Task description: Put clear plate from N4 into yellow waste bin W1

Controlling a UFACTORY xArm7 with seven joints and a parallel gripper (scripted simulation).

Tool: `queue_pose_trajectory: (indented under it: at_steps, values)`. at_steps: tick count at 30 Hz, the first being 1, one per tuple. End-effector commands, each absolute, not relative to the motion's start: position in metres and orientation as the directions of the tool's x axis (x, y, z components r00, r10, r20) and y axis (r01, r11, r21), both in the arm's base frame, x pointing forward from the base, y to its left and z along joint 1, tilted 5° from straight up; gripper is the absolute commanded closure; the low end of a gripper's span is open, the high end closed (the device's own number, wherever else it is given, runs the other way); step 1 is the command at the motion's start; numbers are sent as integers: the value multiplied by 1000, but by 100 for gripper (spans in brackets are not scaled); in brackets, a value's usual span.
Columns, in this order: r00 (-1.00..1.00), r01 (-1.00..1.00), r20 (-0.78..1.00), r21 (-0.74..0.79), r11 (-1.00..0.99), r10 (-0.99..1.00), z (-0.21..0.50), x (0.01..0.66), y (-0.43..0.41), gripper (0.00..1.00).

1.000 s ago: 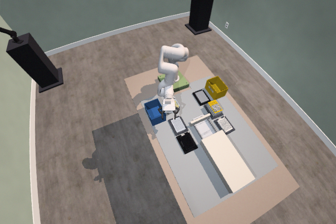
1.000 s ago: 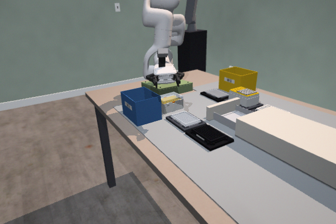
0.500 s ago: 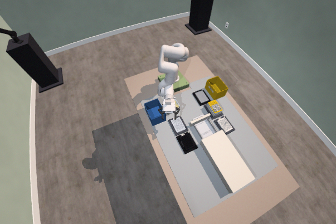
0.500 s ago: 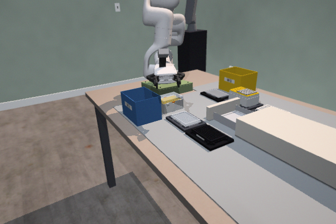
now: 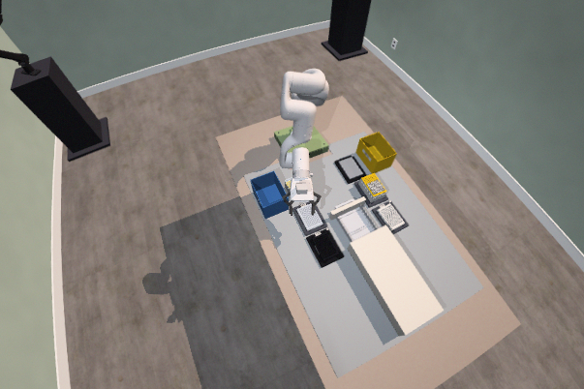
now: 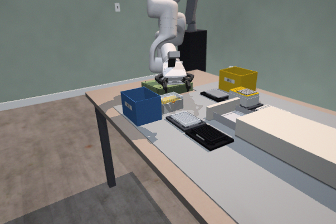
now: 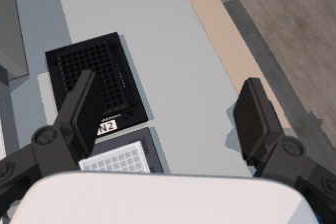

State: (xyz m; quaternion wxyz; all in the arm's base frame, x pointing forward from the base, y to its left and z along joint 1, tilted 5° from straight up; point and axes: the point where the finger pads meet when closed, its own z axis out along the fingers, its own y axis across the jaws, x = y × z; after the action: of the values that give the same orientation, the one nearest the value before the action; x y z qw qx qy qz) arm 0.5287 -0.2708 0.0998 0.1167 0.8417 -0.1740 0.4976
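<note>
Lettering is showing in only a few places: the wrist view is catching a small white tag reading "N2" (image 7: 106, 127) on the near edge of the nest that is carrying the black plate (image 7: 92, 75). The yellow waste bin (image 6: 237, 78) is wearing a white label on its front wall, but the characters are too small to read with certainty, and the same goes for the label on the blue bin (image 6: 140, 105).

The gripper (image 6: 174, 81) is hanging above the tabletop (image 6: 184, 173) with its fingers spread fully apart and nothing between them. In the top view it is sitting over the near end of a white plate (image 5: 310, 218), which is lying flat in its dark nest just beside the black plate; only a white gridded corner of that plate (image 7: 119, 161) is peeking out under the wrist housing. This plate is rectangular, and its long axis is running along the length of the grey mat (image 5: 320, 300), in line with the black plate next to it.

Two more nests are lying on the far side of the mat: one holding a grey plate (image 5: 351, 167) beside the yellow bin, and one holding a pale patterned plate (image 5: 391, 216) next to the yellow-topped tip box (image 5: 373, 186). Which nest is N4 cannot be told, since its tag is not legible. The long cream cooler (image 5: 394, 278) is lying with its drawer (image 5: 355, 224) pulled out.
</note>
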Motion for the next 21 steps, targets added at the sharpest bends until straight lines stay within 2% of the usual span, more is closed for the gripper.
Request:
queue_pose_trajectory:
  at_steps: [1,21]
  values:
    - [532,-396,823,35,-918,-199,96,542,-263,0]
    - [769,-317,597,48,-947,-227,94,562,-203,0]
